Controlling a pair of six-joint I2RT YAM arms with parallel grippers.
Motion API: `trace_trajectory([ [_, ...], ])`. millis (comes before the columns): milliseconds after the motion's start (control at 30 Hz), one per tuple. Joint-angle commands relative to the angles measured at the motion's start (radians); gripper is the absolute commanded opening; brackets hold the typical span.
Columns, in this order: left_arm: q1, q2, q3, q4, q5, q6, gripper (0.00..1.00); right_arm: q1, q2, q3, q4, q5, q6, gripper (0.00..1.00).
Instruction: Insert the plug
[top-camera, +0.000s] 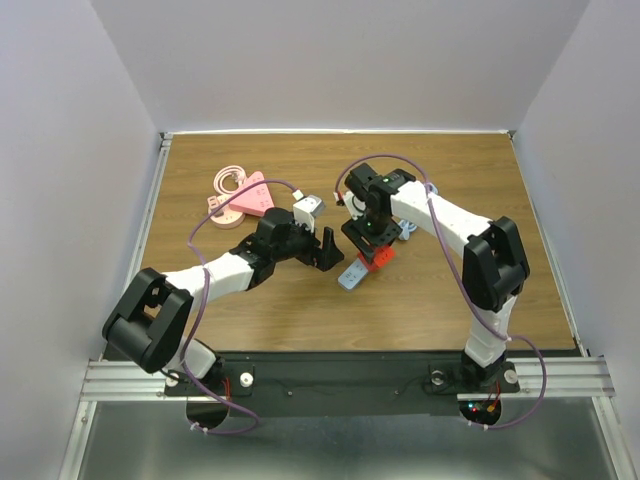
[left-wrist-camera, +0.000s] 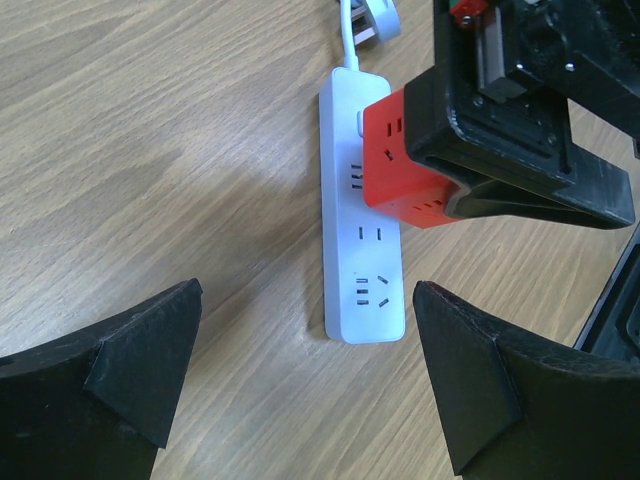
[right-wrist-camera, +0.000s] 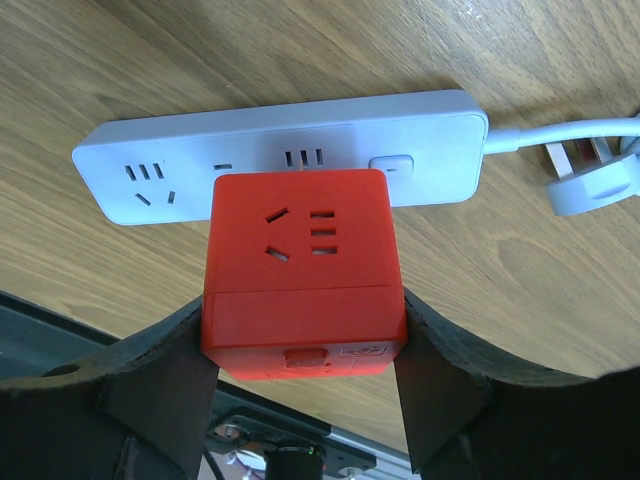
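bright even overhead light, soft diffuse shadows on the table (top-camera: 400, 310) in top view, faint sheen and a blurry shadow patch on the wood in left wrist view, near foreground slightly soft

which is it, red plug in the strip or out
Cannot tell: right pincer grips the plug over the power strip's middle; contact hidden.

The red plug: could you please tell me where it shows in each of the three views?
Top external: plug just right of centre, over the strip.
Left wrist: plug upper right of centre, over the strip.
Right wrist: plug at centre, held in the right gripper.
Shared landmark: the strip, lying under the plug in all three views.
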Motion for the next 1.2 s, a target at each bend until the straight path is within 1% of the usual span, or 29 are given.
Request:
trace_trajectory([
  [0,0.006,-0.007,0.002,0.038,0.024,0.017,0.98,0.021,0.071,0.009,-0.035,-0.024,-0.001,0.01],
  [233,0.006,-0.004,0.0,0.036,0.028,0.027,0.98,0.024,0.109,0.033,-0.055,-0.027,-0.003,0.0],
  [767,0.016,0.013,-0.01,0.052,0.039,0.029,0.98,0.03,0.219,0.121,-0.078,0.027,-0.05,0.0],
  [1167,0.03,0.027,-0.02,0.064,0.056,0.027,0.98,0.032,0.301,0.211,-0.072,0.071,-0.087,0.03],
])
